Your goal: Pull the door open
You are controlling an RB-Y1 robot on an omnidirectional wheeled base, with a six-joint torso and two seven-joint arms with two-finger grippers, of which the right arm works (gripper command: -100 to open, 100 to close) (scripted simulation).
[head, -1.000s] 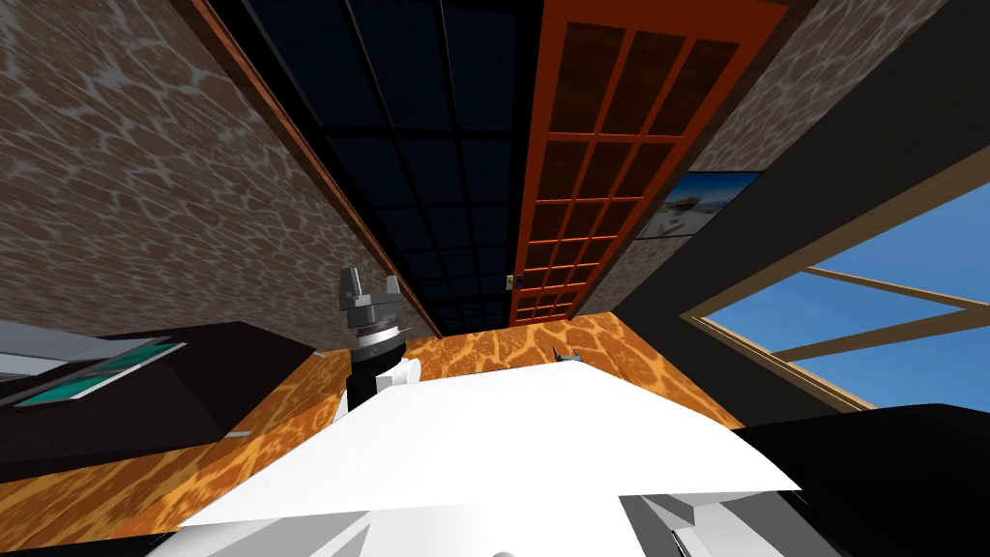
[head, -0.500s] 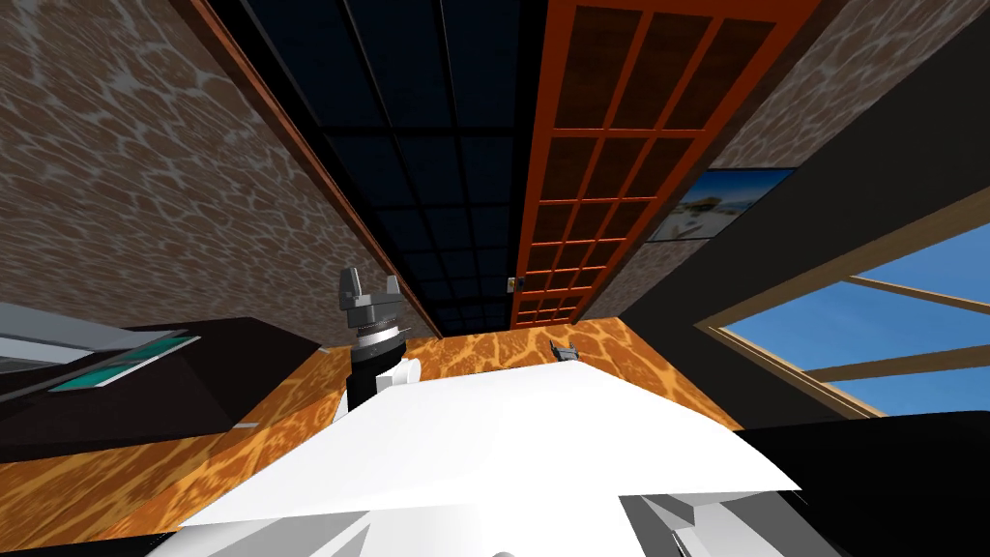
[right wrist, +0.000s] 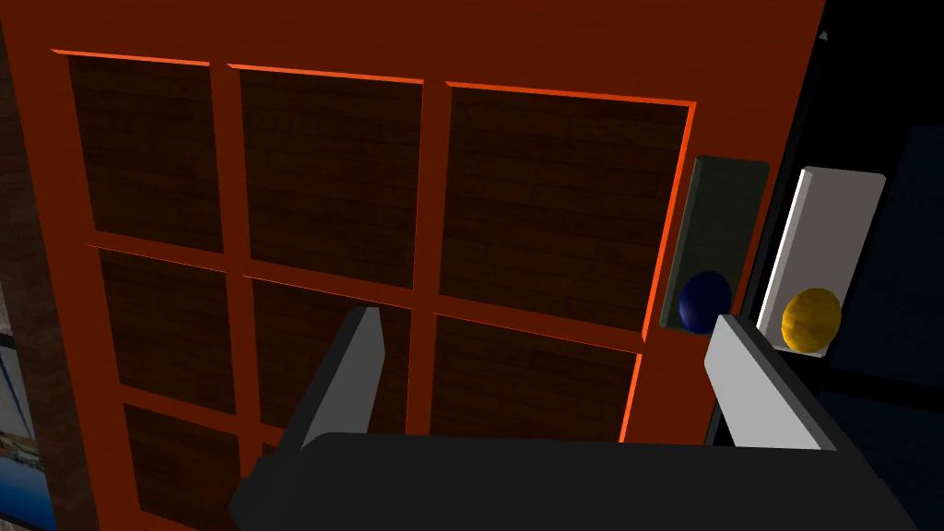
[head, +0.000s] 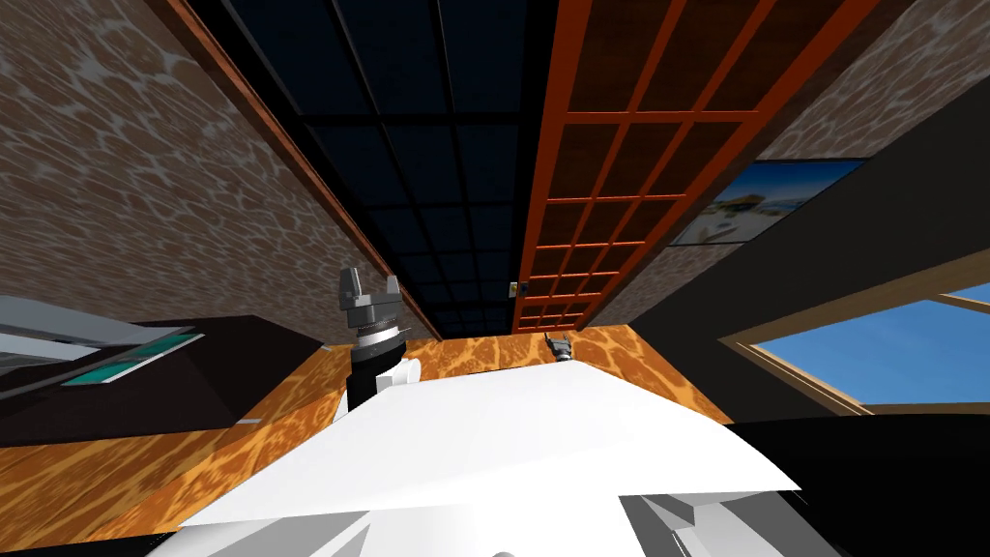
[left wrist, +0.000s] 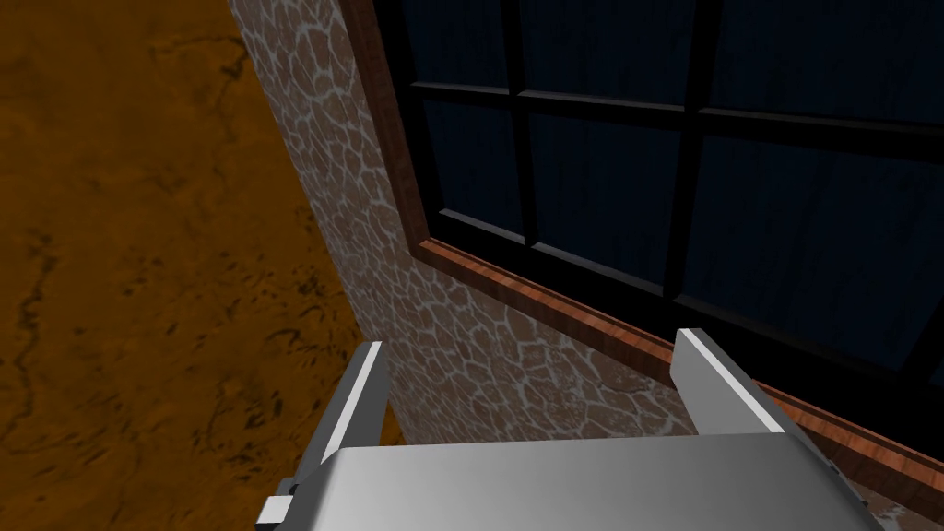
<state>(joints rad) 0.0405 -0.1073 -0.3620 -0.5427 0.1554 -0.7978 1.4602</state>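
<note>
We face a doorway set in a stone-patterned wall [head: 145,174]. The door [head: 599,193], an orange-red leaf with a grid of dark brown panes, stands ahead and slightly to our right. Beside it on our left is a dark leaf [head: 435,145] of near-black panes, edged by a brown wooden frame [head: 319,193].

Our right gripper [head: 558,344] sits low in front of the door. In the right wrist view it faces the door's panes with its jaws apart and nothing between them. One finger ends just beside the blue knob [right wrist: 705,301], which sits on a dark plate [right wrist: 724,212] at the door's edge. We cannot tell whether finger and knob touch. Past that edge, a pale plate [right wrist: 834,221] carries a yellow knob [right wrist: 811,320].

Our left gripper [head: 369,295] is raised on our left, near the wall beside the dark leaf. Its jaws are also apart and empty, pointing at the stone wall just beside the wooden frame.

The floor [head: 464,353] is mottled orange. A dark cabinet [head: 193,377] stands at our left. At our right, a picture [head: 764,198] hangs on the wall near a window [head: 870,358] showing blue sky.
</note>
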